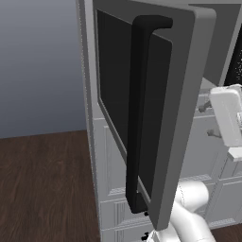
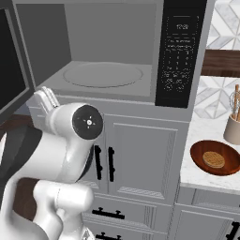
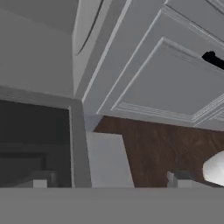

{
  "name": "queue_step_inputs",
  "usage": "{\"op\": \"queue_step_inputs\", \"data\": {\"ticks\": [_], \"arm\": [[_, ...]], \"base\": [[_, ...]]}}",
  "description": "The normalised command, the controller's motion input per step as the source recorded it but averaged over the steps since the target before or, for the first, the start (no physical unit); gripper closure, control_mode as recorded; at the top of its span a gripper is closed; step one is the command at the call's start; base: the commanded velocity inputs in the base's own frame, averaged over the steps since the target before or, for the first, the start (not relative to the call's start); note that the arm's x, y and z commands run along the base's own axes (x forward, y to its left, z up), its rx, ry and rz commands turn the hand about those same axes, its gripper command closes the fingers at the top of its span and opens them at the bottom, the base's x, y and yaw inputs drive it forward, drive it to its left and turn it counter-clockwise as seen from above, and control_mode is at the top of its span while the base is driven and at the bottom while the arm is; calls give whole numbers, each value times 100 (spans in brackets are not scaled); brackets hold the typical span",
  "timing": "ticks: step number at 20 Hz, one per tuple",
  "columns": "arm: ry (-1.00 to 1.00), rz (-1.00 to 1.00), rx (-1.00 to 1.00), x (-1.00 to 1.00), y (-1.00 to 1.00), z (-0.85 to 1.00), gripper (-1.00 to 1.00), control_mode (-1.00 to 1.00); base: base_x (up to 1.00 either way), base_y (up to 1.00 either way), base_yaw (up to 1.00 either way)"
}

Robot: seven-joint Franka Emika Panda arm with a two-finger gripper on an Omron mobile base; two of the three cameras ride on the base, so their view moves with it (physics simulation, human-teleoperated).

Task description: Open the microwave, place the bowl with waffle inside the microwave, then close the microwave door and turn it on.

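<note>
The microwave point(image 2: 112, 51) stands open, showing its grey cavity, the round turntable point(image 2: 103, 75) and the black control strip point(image 2: 180, 51). The microwave door point(image 1: 184, 94) is swung out wide, its tall black bar handle point(image 1: 139, 113) facing the left base camera. My gripper point(image 1: 209, 120) is open and empty, just behind the door's free edge and below the cavity's front left corner. In the hand view the fingertips point(image 3: 41, 179) stand far apart, and the door's grey frame point(image 3: 75, 144) lies between them. The bowl with waffle point(image 2: 214, 158) sits on the white counter point(image 2: 197, 173) to the right of the microwave.
White panelled cabinet doors point(image 2: 136, 154) with short black handles point(image 2: 104, 163) are under the microwave, with drawers point(image 2: 112, 213) lower down. A utensil holder point(image 2: 233, 123) stands behind the bowl. Dark wood floor point(image 1: 42, 184) lies to the left of the cabinets.
</note>
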Motion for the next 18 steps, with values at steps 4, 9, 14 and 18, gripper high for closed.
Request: {"op": "queue_step_inputs", "data": {"ticks": [4, 9, 14, 18], "arm": [[0, -34, -8, 0, -100, -81, -100, -100], [3, -30, -10, 12, -100, -57, -100, -100], [13, -22, -5, 31, -100, -47, -100, -100], [10, -17, 0, 28, -100, -50, -100, -100]], "base": [[0, 0, 0], [0, 0, 0], [0, 0, 0], [0, 0, 0]]}}
